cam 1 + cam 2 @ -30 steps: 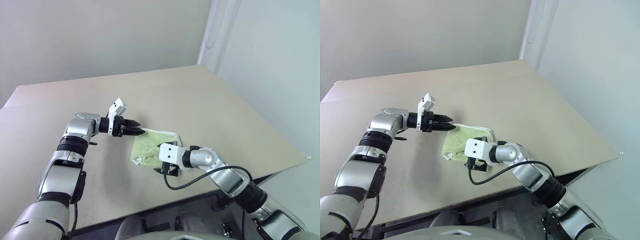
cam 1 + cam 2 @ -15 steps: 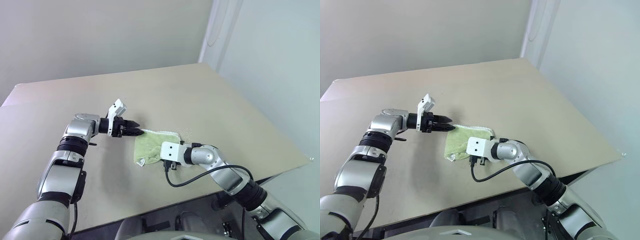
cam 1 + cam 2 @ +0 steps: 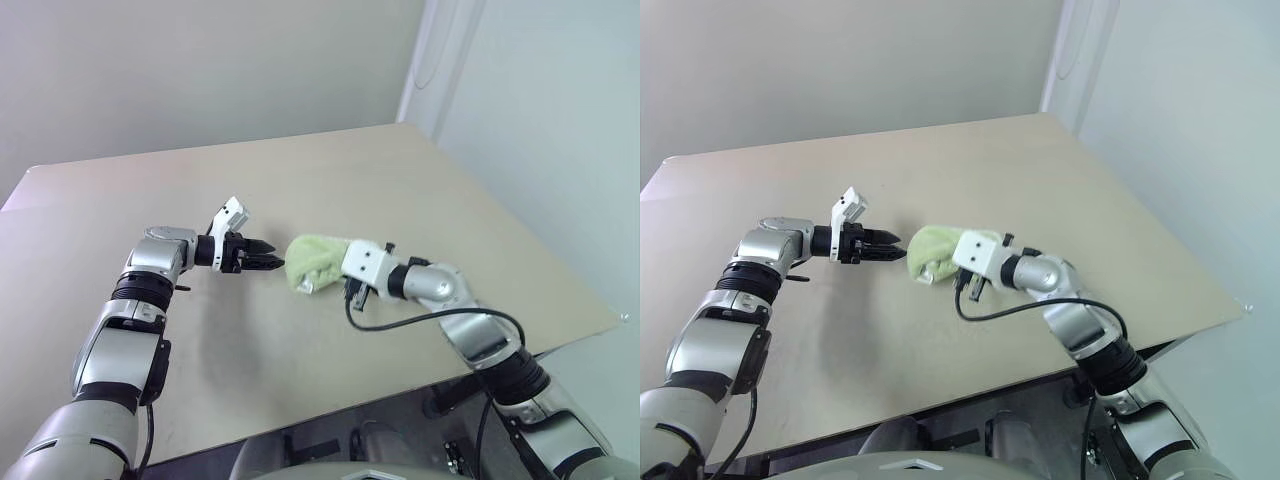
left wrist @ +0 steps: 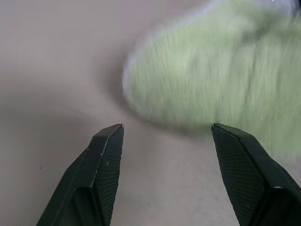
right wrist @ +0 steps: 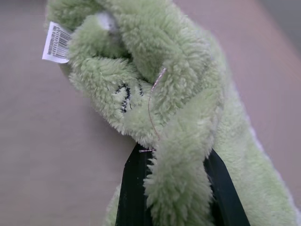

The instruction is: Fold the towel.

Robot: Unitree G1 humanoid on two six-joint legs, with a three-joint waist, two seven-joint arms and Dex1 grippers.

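Observation:
The towel [image 3: 312, 256] is a light green terry cloth, bunched into a lump and raised over the middle of the table. My right gripper [image 5: 175, 162] is shut on a thick fold of it, and its black fingers [image 5: 134, 188] show on either side of that fold. A white barcode label [image 5: 55, 43] sticks out of the bunch. My left gripper [image 3: 270, 263] hovers just left of the towel, pointing at it. It is open, and nothing lies between its fingertips [image 4: 110, 141]. The towel [image 4: 211, 80] sits just beyond them.
The beige table [image 3: 400, 180] stretches bare around the towel, with its right corner [image 3: 620, 318] and front edge close behind my right arm. A black cable [image 3: 400, 322] loops from my right wrist above the tabletop.
My right gripper shut on the towel's near edge and lifted it up and away from me, bunching the flat cloth into a lump. The left gripper stayed put.

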